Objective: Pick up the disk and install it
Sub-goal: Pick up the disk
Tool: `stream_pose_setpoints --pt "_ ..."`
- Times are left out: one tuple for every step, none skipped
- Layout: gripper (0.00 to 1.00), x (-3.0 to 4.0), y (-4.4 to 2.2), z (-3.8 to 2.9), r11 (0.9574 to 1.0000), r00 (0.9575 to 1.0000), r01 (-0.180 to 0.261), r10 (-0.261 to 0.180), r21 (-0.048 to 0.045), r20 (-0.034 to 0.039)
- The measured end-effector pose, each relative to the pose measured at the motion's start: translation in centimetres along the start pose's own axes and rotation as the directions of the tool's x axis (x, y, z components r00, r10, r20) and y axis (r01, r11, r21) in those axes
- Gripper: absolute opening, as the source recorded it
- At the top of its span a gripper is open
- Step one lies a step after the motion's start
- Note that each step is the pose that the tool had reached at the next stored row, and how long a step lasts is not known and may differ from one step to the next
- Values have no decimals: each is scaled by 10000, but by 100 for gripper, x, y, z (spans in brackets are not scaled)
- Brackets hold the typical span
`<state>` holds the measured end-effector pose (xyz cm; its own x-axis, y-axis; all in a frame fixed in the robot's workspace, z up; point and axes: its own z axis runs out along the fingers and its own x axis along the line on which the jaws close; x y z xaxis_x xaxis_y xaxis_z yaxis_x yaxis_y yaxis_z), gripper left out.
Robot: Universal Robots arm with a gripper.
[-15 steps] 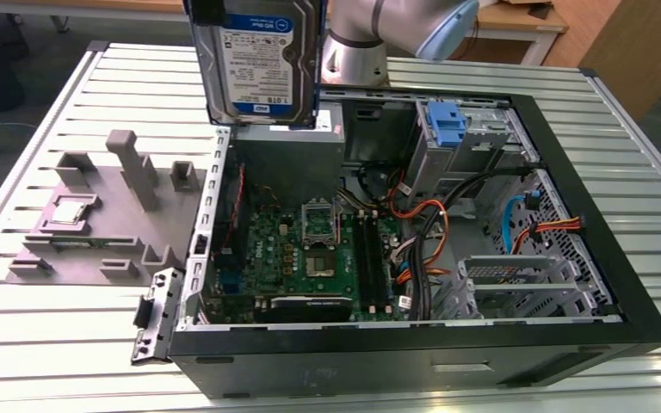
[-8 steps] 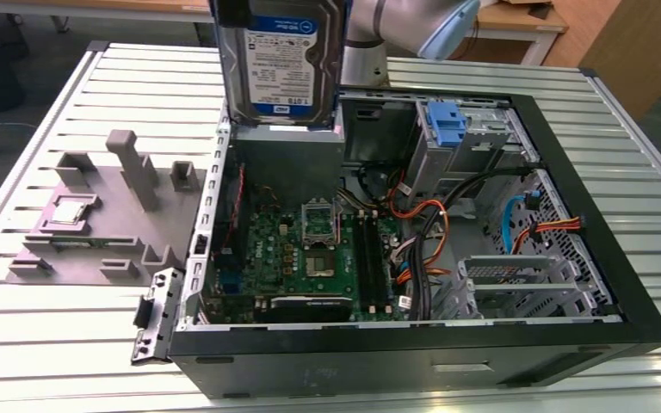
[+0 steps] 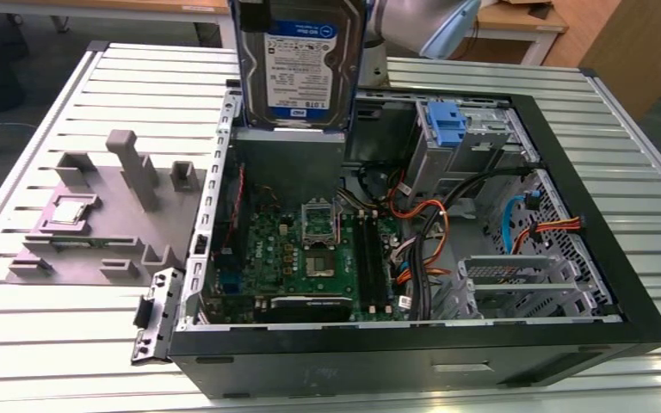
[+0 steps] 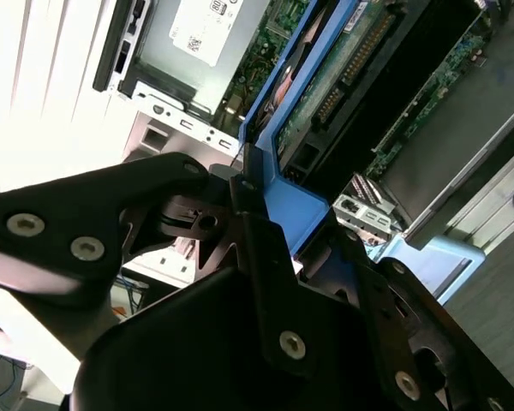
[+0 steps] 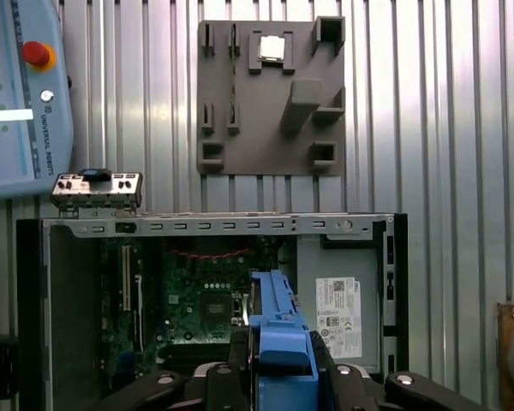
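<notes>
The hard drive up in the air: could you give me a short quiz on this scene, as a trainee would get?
1. True or false: the grey holder carries a small square chip.
2. The disk is: A lying on the grey holder, B held upright over the open computer, C lying flat inside the computer.
3. Which colour is the rail that the gripper clamps?
Key: 1 true; 2 B; 3 blue.

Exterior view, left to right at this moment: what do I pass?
Grey holder block → disk, held above the open case → blue latch → orange cables.
</notes>
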<state>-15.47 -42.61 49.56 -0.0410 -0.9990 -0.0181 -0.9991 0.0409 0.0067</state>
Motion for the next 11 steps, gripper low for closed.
stream_pose_setpoints --pt "37 21 -1 3 10000 10000 -1 1 2 1" --pt "37 50 -3 7 10000 10000 -1 1 3 1" --pt "37 82 -5 11 10000 10000 -1 1 3 1" --pt "37 116 -9 17 10000 10000 -1 1 3 0" --pt "37 145 -14 23 10000 10000 -1 1 3 0" --pt "37 164 -26 31 10000 10000 0 0 5 2" --pt "37 171 -48 36 10000 10000 0 0 5 4" --pt "37 173 -80 39 10000 10000 -1 1 3 0" --pt "37 173 -118 43 10000 10000 -2 2 4 0" --pt "37 172 -159 47 10000 10000 -1 1 4 1" --pt "37 171 -201 51 10000 10000 0 0 5 2"
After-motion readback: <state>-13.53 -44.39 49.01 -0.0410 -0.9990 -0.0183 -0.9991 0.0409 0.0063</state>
